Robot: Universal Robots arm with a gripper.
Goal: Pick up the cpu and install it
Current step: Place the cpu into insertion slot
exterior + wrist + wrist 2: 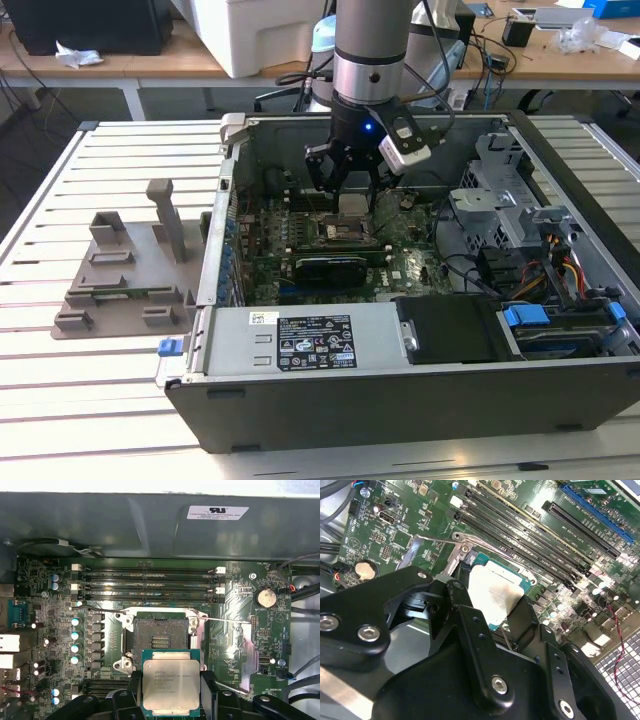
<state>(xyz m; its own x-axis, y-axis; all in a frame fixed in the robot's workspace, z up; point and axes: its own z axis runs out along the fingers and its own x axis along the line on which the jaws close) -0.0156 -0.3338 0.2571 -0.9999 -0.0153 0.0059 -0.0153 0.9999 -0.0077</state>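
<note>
Hand: pinching cpu by two opposite edges, metal top up, over motherboard near empty socket; open computer case on slatted desk

**Open computer case on slatted tabletop**

A grey plastic tray sits beside it at the exterior view's left. Inside lies a green motherboard with black memory slots and a round coin battery.
</note>
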